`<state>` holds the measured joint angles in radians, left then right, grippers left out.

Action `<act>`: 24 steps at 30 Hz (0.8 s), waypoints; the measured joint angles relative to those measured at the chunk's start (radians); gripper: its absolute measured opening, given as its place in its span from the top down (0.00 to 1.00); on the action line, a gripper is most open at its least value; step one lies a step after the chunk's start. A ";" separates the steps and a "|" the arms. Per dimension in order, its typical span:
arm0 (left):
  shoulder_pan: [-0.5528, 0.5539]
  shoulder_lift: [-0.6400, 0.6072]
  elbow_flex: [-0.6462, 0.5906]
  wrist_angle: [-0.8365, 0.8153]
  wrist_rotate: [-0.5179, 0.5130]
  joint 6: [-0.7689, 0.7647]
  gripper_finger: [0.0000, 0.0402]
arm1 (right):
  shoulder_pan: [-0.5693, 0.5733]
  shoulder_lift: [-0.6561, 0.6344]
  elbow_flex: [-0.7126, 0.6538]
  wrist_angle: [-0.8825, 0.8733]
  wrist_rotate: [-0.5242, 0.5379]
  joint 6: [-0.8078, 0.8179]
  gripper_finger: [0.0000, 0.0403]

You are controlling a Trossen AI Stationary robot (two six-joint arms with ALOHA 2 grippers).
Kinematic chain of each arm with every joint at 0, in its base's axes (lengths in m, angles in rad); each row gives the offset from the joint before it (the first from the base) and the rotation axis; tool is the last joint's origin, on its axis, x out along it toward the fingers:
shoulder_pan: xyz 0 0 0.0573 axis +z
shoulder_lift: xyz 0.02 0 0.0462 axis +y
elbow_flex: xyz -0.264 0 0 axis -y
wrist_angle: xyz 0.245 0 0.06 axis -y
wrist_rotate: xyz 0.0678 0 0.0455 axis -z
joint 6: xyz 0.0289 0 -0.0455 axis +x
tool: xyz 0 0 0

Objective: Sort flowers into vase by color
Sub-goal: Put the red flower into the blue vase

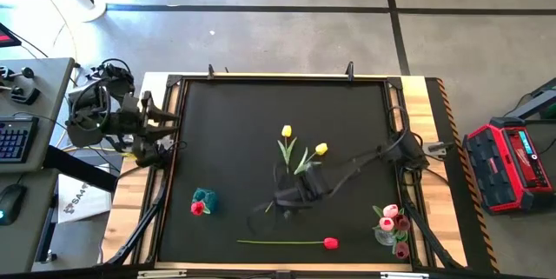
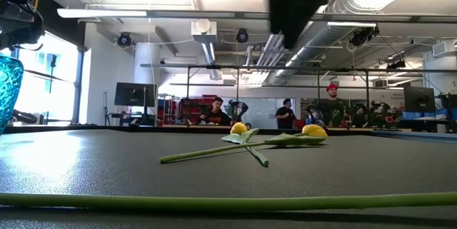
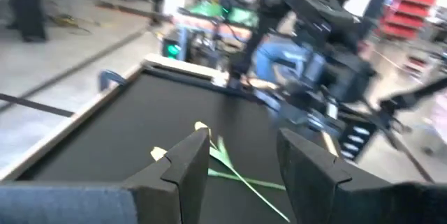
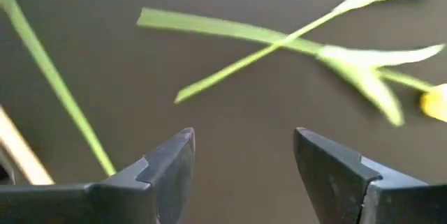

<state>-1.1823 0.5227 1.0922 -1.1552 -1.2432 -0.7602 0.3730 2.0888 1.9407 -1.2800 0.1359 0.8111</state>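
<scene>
Two yellow tulips (image 1: 303, 143) are lying crossed near the middle of the black mat (image 1: 226, 131), heads toward the far side, stems overlapping. A red tulip (image 1: 287, 242) is lying alone along the near edge, well apart from them. Pink and dark red tulips are already standing in the clear vase (image 1: 388, 232) at the near right corner, and a teal vase (image 1: 204, 201) toward the near left is showing something red at its mouth, though what it is cannot be told. By that reckoning the sorting is partly done, with three loose tulips still to go.

The right gripper (image 4: 241, 155) is hovering over the yellow stems, its jaws standing wide and holding nothing. The left gripper (image 3: 243, 155) is waiting beyond the mat's left edge, jaws apart and empty.

The mat is sitting on a wooden table (image 1: 432, 96); behind it a workshop is showing several people (image 2: 285, 113) at benches and a red case (image 1: 512, 162) on the floor.
</scene>
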 joint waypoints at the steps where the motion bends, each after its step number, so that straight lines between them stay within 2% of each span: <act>1: 0.000 0.000 -0.004 -0.001 -0.024 -0.008 0.62 | 0.018 0.001 -0.011 0.003 -0.015 -0.009 0.43; 6: 0.000 0.000 -0.006 0.000 -0.106 -0.088 0.62 | 0.096 0.001 -0.122 0.111 -0.100 0.023 0.43; 10: 0.000 0.000 -0.006 0.000 -0.109 -0.171 0.62 | 0.140 0.003 -0.195 0.221 -0.163 0.007 0.43; 14: 0.000 0.022 -0.006 0.000 -0.105 -0.173 0.62 | 0.164 0.003 -0.240 0.269 -0.246 -0.087 0.43; 20: 0.000 0.044 -0.006 -0.002 -0.089 -0.173 0.64 | 0.191 0.002 -0.338 0.341 -0.296 -0.138 0.43; 22: 0.005 0.044 -0.006 -0.002 -0.059 -0.190 0.65 | 0.193 0.002 -0.369 0.423 -0.347 -0.139 0.43; 24: 0.019 0.046 -0.006 -0.002 0.014 -0.207 0.66 | 0.194 0.002 -0.395 0.505 -0.380 -0.139 0.43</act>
<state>-1.1630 0.5684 1.0859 -1.1572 -1.2296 -0.9668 0.5665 2.0907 1.5456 -0.7747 -0.2439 0.6720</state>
